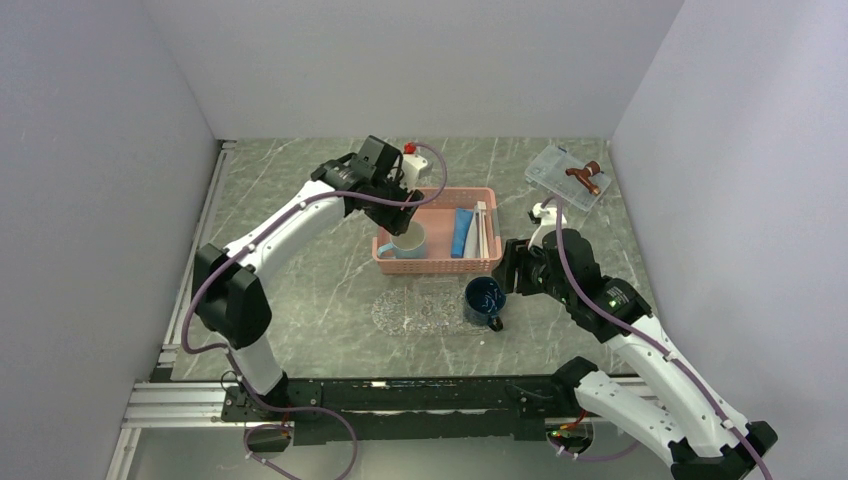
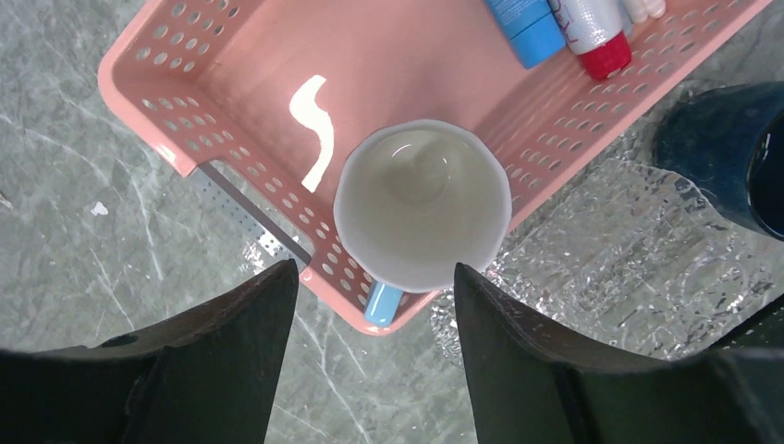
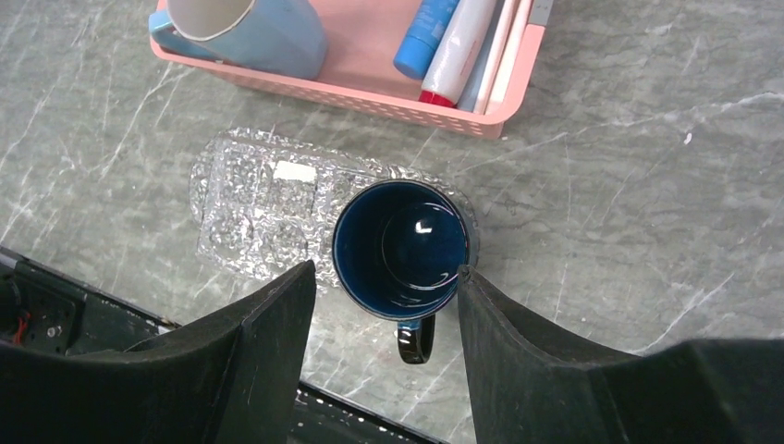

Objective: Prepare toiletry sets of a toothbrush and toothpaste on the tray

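Left hand (image 2: 373, 273) with fingers apart, poised above the pale mug (image 2: 421, 203) standing upright in the near-left corner of the pink basket (image 2: 139, 102); no contact discernible. Right hand (image 3: 384, 273) likewise spread and empty, hovering over the dark blue mug (image 3: 402, 245) standing on the right end of the tray (image 3: 250, 203). Toothpaste (image 3: 425, 32) and toothbrush (image 3: 502, 51) lying side by side at the basket's opposite end, next to a white red-capped tube (image 3: 458, 55); none yet on the tray, itself lying on the desk (image 3: 647, 185) just in front of the basket.

Step in hand, by judgement: taking the pale mug out, presumably to stand it on the tray's bare left portion as holder for a set.

To do it well: centre the fingers across the rim, clear of the handle at the basket's near wall; descend straight; close on the mug's wall rather than its lip; lift vertically until clear of the basket wall before travelling.

Risks: dragging the basket against the tray; tipping the mug through an off-centre pinch.
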Available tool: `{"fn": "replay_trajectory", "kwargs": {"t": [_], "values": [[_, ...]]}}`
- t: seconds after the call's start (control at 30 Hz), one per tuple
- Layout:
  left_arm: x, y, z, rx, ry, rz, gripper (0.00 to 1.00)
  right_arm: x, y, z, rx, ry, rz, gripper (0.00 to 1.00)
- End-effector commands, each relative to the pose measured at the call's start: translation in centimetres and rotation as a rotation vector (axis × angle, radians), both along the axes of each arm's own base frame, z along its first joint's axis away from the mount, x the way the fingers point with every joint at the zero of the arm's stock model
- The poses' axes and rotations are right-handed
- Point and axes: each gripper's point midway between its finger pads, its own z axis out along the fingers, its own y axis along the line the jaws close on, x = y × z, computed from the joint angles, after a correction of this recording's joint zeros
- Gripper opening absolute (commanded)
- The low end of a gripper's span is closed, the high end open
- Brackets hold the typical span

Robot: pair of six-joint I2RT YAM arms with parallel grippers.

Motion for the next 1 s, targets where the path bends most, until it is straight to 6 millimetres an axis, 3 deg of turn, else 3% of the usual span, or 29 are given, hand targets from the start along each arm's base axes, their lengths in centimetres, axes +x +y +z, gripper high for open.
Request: {"fn": "replay_trajectory", "kwargs": {"t": [0.0, 0.23, 0.57, 0.97], "values": [[1.2, -0.8, 0.5, 0.015, -0.039, -0.040, 0.69, -0.2, 0.2, 0.1, 0.013, -0.015, 0.020, 0.60], [2.3, -1.4, -2.4, 0.053, 0.003, -0.043, 0.66, -0.7, 0.0, 0.1, 0.028, -0.018, 0.022, 0.60], [3.6, -2.2, -4.2, 0.074, 0.018, -0.057, 0.59, -1.2, 0.0, -0.2, 0.039, -0.010, 0.026, 0.60], [3.5, -2.5, -5.7, 0.080, 0.051, -0.078, 0.36, -1.2, 0.3, -0.5, 0.047, 0.003, 0.033, 0.60]]}}
